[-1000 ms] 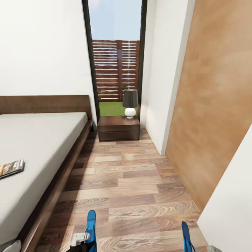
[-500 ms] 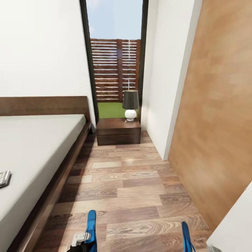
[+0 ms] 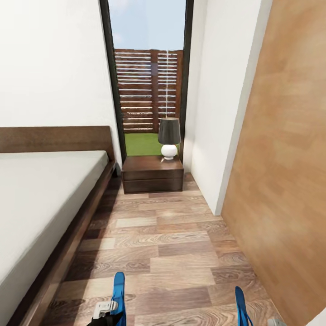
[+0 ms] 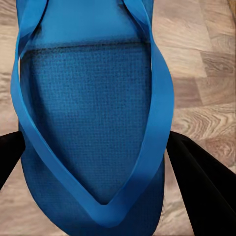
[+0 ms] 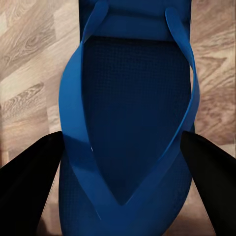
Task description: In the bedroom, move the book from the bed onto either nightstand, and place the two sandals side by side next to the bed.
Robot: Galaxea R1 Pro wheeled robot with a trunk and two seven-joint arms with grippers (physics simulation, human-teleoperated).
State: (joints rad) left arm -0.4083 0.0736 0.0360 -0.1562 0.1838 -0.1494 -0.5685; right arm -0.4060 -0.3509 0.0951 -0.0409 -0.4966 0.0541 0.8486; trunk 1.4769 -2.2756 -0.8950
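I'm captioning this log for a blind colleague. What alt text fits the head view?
Two blue sandals, one in the left gripper and one in the right gripper, stand on edge at the bottom over a wood-plank floor. The bed runs along the left; ahead, a nightstand with a lamp stands before a tall window.

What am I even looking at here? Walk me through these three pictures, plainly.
A two-armed wheeled robot in a simulated bedroom. The wide picture is from its head camera: a bed on the left, a nightstand with a lamp ahead, and wood floor. The other two pictures come from cameras near each gripper. The left gripper holds one blue sandal on edge; the right gripper holds the other sandal.
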